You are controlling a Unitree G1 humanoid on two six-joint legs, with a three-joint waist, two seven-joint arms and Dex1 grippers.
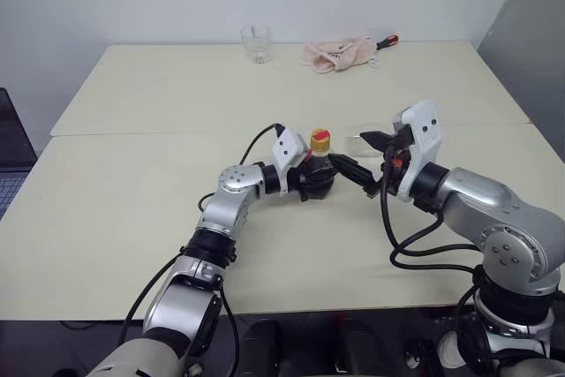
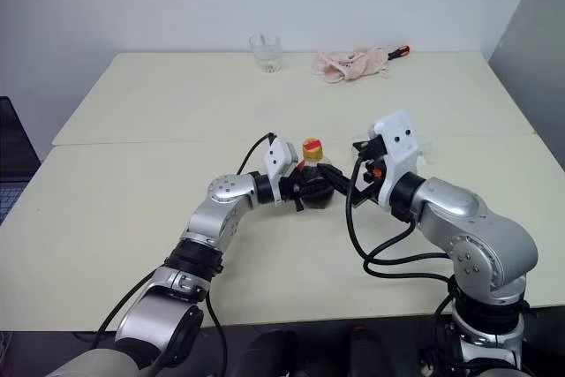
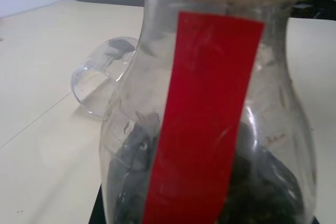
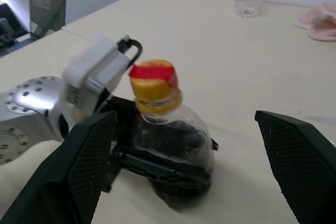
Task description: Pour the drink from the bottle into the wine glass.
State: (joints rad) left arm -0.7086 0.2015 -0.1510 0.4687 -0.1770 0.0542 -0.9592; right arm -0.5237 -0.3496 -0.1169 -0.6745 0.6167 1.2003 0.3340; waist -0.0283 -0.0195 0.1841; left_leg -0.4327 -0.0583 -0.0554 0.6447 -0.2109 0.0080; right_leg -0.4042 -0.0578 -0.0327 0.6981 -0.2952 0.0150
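Clamped around the belly of the bottle, the left gripper holds it upright on the cream table, near the middle of the tabletop. Its black fingers wrap the lower, rounded part of the bottle, where the dark drink sits low inside. A yellow cap is on the neck, with a red label strip running down from it.

Just to the right of the bottle, the right gripper is level with it, pointing toward it, with its two fingers spread wide and nothing between them; they do not touch the bottle.

Past the bottle, seen through and beside its clear wall in the left wrist view, the wine glass shows as a rounded clear bowl; whether it stands or lies cannot be told.

Well beyond the bottle, at the far edge of the table, stands a short clear tumbler. To the right of that lies a crumpled pink cloth, with a red-and-black handled tool at its far end.
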